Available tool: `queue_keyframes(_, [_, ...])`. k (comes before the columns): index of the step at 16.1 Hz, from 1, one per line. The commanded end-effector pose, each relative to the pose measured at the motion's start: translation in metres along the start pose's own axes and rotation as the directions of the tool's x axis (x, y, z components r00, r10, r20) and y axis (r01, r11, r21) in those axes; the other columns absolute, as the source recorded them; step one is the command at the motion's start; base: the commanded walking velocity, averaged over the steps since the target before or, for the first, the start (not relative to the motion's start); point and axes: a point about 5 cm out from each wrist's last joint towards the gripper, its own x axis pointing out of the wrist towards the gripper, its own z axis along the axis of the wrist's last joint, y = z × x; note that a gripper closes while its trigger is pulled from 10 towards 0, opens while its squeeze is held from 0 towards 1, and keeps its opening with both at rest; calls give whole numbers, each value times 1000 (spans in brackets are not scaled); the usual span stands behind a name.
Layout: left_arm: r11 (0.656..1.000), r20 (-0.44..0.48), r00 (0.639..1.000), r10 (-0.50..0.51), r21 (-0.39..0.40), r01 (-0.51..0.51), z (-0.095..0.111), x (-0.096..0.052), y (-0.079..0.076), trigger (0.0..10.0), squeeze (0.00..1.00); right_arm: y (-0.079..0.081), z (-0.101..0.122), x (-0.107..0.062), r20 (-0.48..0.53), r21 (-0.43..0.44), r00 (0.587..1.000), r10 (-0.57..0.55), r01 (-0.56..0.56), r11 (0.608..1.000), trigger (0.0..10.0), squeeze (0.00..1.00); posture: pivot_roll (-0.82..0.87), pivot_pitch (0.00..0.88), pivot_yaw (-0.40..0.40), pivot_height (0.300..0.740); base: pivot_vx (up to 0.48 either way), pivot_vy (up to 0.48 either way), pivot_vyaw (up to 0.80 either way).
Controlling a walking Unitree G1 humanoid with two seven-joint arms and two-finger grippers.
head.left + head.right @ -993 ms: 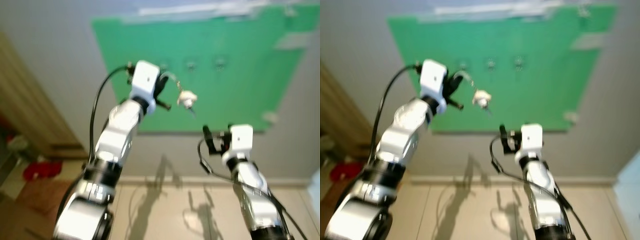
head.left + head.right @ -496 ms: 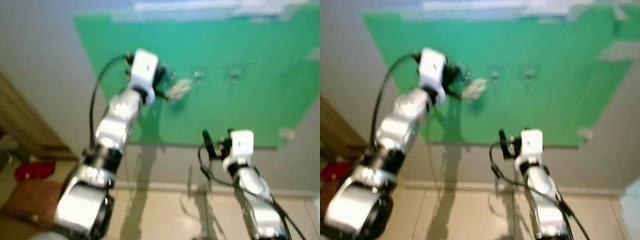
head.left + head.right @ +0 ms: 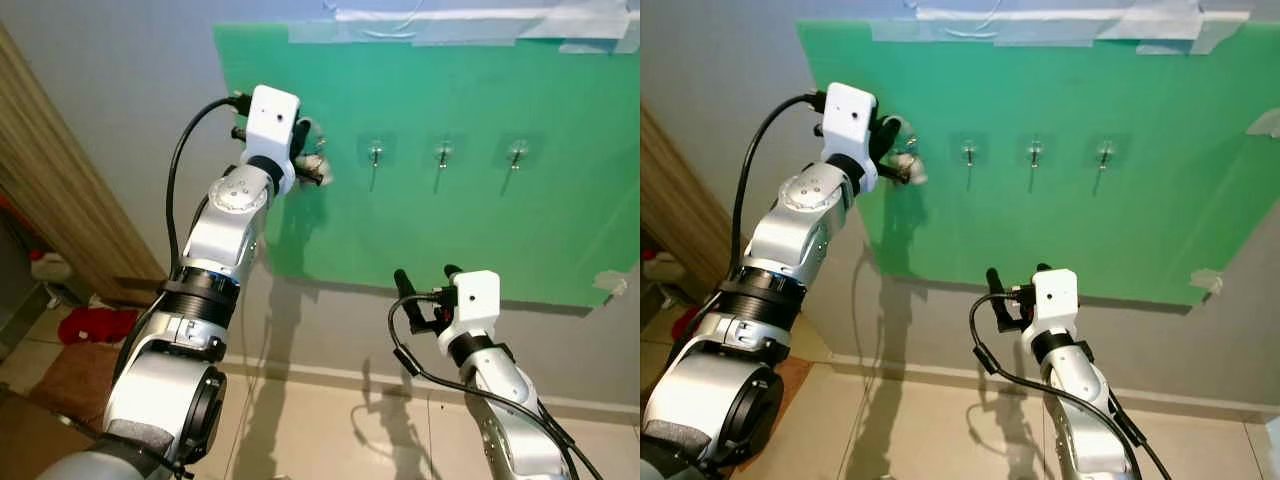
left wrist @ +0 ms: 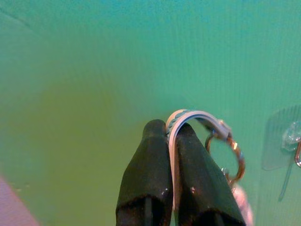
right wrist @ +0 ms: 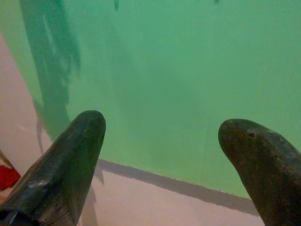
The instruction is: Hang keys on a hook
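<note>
My left gripper [image 3: 308, 152] is raised against the green board [image 3: 560, 230], shut on the pale strap of a key ring [image 4: 193, 117]. The ring [image 4: 230, 155] and keys [image 3: 318, 170] dangle beside the fingers, just left of the leftmost hook [image 3: 375, 156]. Two more hooks [image 3: 443, 154] [image 3: 516, 153] follow in a row to the right. In the left wrist view the leftmost hook [image 4: 296, 148] sits at the frame edge. My right gripper [image 3: 423, 285] is low in front of the board's lower part, open and empty.
The green board is taped to a grey wall [image 3: 100, 90]. A wooden door frame [image 3: 60, 210] stands at the left, with a red item [image 3: 95, 325] on the floor. A skirting line [image 3: 330, 375] meets a tiled floor below.
The camera has steadied and come closer to the board. My left gripper with the keys has moved up against the board, left of the first hook. The right arm stays low.
</note>
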Motion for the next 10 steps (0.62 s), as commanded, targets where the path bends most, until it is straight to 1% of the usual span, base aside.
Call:
queue_keyframes(1, [1000, 12, 1000, -12, 14, 12, 9, 1, -1, 0, 0, 3, 4, -1, 6, 6, 1000, 10, -10, 1000, 10000, 0, -163, 0, 134, 740, 0, 0, 0])
queue_keyframes(4, [998, -7, 998, -58, 20, 58, 6, -2, -6, 0, 0, 6, 2, -2, -1, 9, 1000, 17, -17, 1000, 10000, 0, -159, 0, 135, 740, 0, 0, 0])
queue_keyframes(5, [998, -16, 998, -63, 20, 63, 4, -2, -7, 0, 0, 7, 2, -2, -1, 8, 1000, 21, -21, 1000, 10000, 0, -160, 0, 136, 740, 0, 0, 0])
queue_keyframes(6, [997, -46, 996, -72, 17, 73, -3, -2, -8, 0, 0, 7, 2, -3, -2, 6, 1000, 24, -24, 1000, 10000, 0, -165, 0, 138, 740, 0, 0, 0])
queue_keyframes(10, [994, -91, 990, -108, 0, 108, -10, -10, -19, 0, 0, 7, -2, -9, -18, 5, 999, 30, -30, 1000, 10000, 0, -168, 0, 141, 740, 0, 0, 0])
